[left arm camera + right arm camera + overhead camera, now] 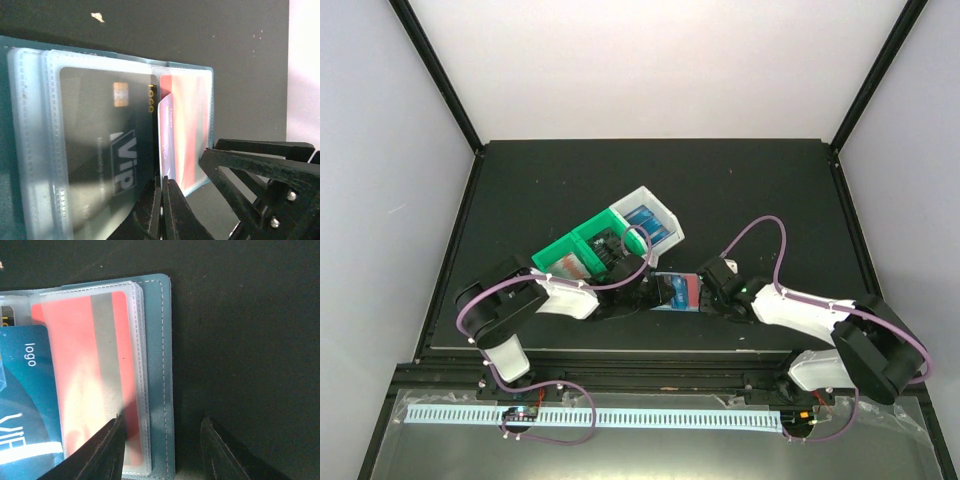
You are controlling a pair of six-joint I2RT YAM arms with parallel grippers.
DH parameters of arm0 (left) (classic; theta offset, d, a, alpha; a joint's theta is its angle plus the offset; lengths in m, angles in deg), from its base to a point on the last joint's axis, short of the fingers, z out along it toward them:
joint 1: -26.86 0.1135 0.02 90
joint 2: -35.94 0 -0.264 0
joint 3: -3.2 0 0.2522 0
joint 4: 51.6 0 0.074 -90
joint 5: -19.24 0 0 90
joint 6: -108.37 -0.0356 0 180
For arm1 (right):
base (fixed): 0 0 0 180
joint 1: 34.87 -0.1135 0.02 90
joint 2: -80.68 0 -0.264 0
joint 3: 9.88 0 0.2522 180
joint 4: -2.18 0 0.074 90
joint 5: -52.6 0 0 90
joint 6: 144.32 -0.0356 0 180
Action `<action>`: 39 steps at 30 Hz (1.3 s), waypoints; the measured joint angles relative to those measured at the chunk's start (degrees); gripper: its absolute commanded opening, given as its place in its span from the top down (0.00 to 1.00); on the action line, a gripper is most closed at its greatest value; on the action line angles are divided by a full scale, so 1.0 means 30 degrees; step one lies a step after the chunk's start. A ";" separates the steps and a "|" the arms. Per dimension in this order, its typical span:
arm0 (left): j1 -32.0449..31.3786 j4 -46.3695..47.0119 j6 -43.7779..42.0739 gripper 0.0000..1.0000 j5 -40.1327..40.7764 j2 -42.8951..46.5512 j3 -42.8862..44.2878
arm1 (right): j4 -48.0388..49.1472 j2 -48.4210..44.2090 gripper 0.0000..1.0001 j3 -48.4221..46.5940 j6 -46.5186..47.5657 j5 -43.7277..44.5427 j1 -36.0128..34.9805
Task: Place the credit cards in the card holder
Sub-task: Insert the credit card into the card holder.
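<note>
Left wrist view: the left pincer [162, 200] clamps the lower sleeve edge of the open card holder [30, 150], likely steadying it on the tabletop [200, 30]; right wrist view: the right pincer [161, 422], half-spread and empty, straddles its outer edge beside a sleeved red card [75, 365].

You count: one teal-blue folding card holder [159, 365]; in it, one black plastic card [100, 150], one red plastic card [75, 340], one blue plastic card [25, 390]; one green plastic bin [582, 226]; one white plastic bin [668, 214].

The teal card holder [157, 365] lies open, its edge between the right claw's [161, 422] fingers. A grey-striped red card [80, 365] sits sleeved beside that claw, a blue card [25, 390] overlapping it. A black VIP card [105, 150] is sleeved above the left claw [162, 210].
</note>
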 measured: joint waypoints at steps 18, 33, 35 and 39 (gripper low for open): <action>-0.0255 -0.1100 -0.0022 0.98 0.2375 0.0291 0.0211 | 0.0109 -0.0153 0.55 0.0131 -0.0146 0.0000 0.0000; -0.0641 -0.0991 -0.0138 0.99 0.2171 -0.0102 0.0743 | 0.0131 -0.0153 0.55 0.0131 -0.0182 -0.0015 0.0000; -0.0729 -0.0911 -0.0066 0.98 0.2091 -0.0211 0.0750 | 0.0138 -0.0153 0.55 0.0131 -0.0189 -0.0029 0.0000; -0.0882 -0.0612 0.0328 0.98 0.2047 -0.0393 0.0743 | 0.0153 -0.0153 0.54 0.0138 -0.0197 -0.0080 0.0000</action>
